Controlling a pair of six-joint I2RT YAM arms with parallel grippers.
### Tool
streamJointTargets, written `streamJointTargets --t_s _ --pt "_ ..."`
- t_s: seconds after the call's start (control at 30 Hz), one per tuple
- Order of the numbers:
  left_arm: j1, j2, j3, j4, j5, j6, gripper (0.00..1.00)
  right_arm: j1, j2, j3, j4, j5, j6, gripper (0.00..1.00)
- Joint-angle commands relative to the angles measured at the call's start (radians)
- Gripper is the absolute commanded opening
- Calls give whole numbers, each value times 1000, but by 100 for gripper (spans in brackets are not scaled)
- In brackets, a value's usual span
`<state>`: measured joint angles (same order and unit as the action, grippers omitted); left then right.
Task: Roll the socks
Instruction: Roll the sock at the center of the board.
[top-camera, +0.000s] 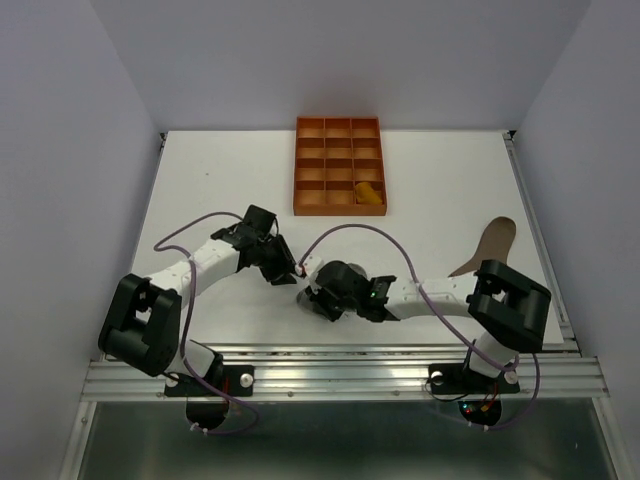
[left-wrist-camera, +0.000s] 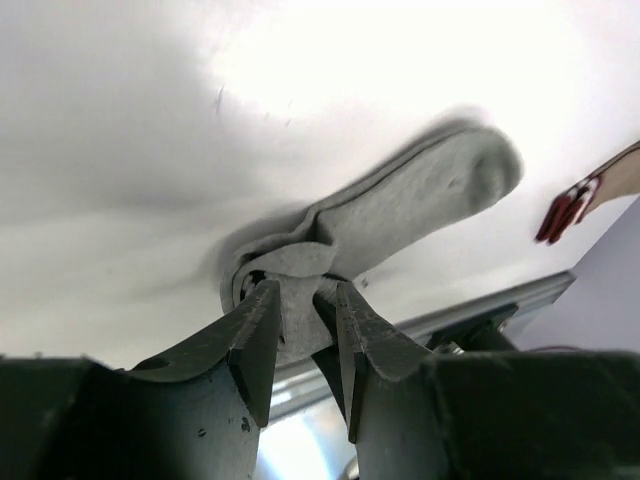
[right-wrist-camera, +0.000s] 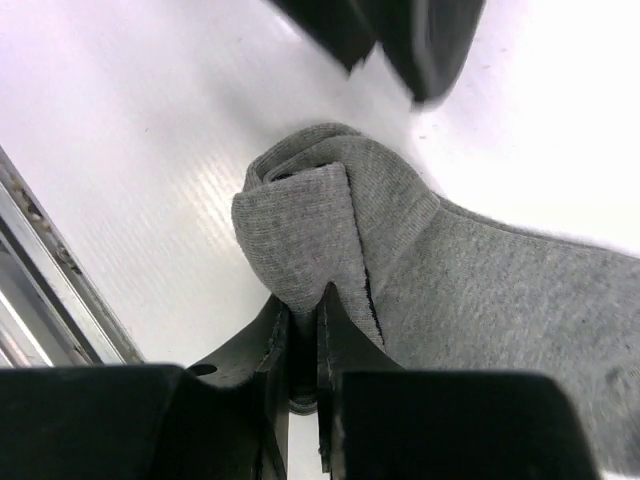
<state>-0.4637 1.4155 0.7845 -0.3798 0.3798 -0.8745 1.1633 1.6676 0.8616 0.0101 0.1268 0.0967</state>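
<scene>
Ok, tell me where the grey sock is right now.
The grey sock lies centre-front on the table in the top view, its rolled end gripped by the right pincer.

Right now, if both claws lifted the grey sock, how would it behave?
Probably floppy: the grey sock folds and creases where the right claw pinches it. Likely light, since a thin pinch by the right claw gathers it. Its free end would probably droop and the partial roll unwind.
</scene>
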Motion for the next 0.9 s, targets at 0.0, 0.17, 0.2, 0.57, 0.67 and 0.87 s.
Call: streamJointTargets --t_s 0.0,0.17,0.2,0.57,0.67,0.87 --pt "29 -53 67 67 -114 5 40 -106 -14 -85 14 -226 98 1" --pt "51 -43 68 93 -124 31 41 -197 -32 -130 68 -387 188 1" --pt "51 -35 64 96 -119 40 41 -221 -32 -147 74 -416 225 1" --pt "40 -12 -24 182 20 132 43 -424 12 -271 133 -570 465 1" --pt "28 -1 -37 212 53 157 45 -456 40 -288 134 -582 505 1" --pt "-24 45 -24 251 113 204 53 -490 130 -291 133 -576 546 1"
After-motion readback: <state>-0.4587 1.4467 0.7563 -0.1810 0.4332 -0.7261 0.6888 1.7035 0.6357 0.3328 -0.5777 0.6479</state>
